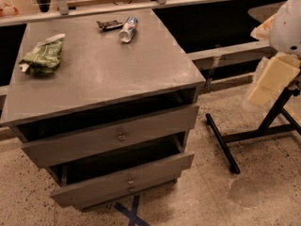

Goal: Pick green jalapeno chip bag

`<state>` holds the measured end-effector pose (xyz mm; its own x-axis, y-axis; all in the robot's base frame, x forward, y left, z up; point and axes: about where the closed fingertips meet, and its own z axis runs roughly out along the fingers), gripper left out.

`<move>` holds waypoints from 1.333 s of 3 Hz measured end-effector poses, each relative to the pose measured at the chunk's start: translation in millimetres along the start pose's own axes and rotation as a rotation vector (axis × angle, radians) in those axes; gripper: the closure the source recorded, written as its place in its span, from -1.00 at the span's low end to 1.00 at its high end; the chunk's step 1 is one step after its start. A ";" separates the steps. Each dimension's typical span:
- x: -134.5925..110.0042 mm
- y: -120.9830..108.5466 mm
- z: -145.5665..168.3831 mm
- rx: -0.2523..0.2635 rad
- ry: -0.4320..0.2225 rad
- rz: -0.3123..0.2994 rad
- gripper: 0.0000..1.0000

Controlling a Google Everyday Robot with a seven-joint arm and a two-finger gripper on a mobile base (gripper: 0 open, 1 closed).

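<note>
The green jalapeno chip bag (42,56) is a wrinkly dark-green bag with a pale edge. It lies flat near the left edge of the grey cabinet top (108,79). My gripper (269,81) hangs at the far right of the camera view, beyond the cabinet's right side and well away from the bag. Its pale cream fingers point down and left, below the white arm (287,25). It holds nothing that I can see.
A small white-and-blue can (127,29) lies on its side at the back of the top, with a flat dark wrapper (109,25) beside it. Two drawers (117,135) stand partly open below. A black floor stand (254,135) is at the right, under my arm.
</note>
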<state>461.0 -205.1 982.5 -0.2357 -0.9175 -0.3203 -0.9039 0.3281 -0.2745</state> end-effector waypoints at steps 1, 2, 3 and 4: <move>-48.0 -36.1 27.7 0.011 -0.263 0.056 -1.00; -91.4 -55.3 44.6 0.010 -0.519 0.090 -1.00; -143.7 -69.6 49.5 0.014 -0.732 0.072 -1.00; -157.7 -69.2 50.1 0.008 -0.773 0.061 -1.00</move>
<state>578.7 -71.9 1006.5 0.0334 -0.4811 -0.8760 -0.8940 0.3775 -0.2414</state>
